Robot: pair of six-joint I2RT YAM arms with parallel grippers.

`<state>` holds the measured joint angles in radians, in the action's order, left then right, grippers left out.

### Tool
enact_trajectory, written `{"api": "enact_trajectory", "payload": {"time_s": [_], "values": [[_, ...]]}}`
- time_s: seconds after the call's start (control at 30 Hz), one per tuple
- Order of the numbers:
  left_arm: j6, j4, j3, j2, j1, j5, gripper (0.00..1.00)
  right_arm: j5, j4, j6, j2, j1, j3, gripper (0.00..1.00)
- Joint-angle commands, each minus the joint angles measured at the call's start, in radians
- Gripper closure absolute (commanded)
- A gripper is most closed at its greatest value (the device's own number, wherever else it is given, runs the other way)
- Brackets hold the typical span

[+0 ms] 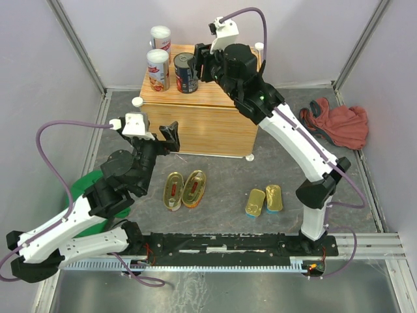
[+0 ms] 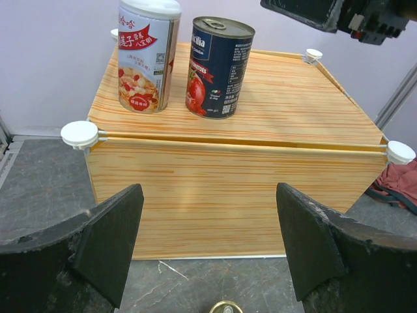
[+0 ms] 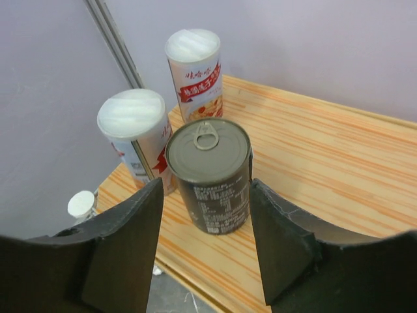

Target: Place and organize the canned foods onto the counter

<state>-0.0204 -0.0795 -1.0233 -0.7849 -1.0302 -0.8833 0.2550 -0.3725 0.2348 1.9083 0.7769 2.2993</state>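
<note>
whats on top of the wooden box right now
Two tall white-lidded cans and a dark tomato tin stand on the left side of the wooden box. From above, the right arm covers much of its right rear.

Seven cans in all. Two tall white-lidded cylinders [image 1: 158, 68] stand at eleven o'clock on the single wood-grain counter [image 1: 208, 124], and one dark round tin [image 1: 186, 73] stands beside them. Two oval gold-red tins [image 1: 194, 188] lie at seven o'clock and two rectangular gold-blue tins [image 1: 255, 202] at four. One red cloth [image 1: 342, 124] lies at three o'clock and one green cloth [image 1: 81, 186] at nine. There seem to be four white ball knobs [image 2: 79, 134], the far-left one nearly hidden.
</note>
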Motion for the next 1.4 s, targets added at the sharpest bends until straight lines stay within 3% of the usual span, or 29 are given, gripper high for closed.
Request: {"api": "enact_trajectory", "payload": {"time_s": [0.0, 0.17, 0.23, 1.0, 1.37], "values": [[0.024, 0.064, 0.0, -0.021, -0.004, -0.016, 0.11, -0.007, 0.063, 0.032, -0.083, 0.008, -0.114, 0.41], [0.014, 0.066, 0.008, -0.028, -0.002, -0.016, 0.11, -0.032, 0.07, 0.058, -0.092, 0.024, -0.185, 0.7], [0.015, 0.066, 0.009, -0.027, -0.002, -0.016, 0.11, -0.04, 0.073, 0.066, -0.082, 0.028, -0.193, 0.75], [0.033, 0.044, 0.025, 0.002, 0.006, -0.029, 0.1, -0.033, 0.053, 0.081, 0.105, 0.011, -0.058, 0.77], [0.027, 0.051, 0.034, -0.003, 0.029, -0.008, 0.1, -0.131, -0.026, 0.061, 0.129, -0.015, -0.002, 0.76]]}}
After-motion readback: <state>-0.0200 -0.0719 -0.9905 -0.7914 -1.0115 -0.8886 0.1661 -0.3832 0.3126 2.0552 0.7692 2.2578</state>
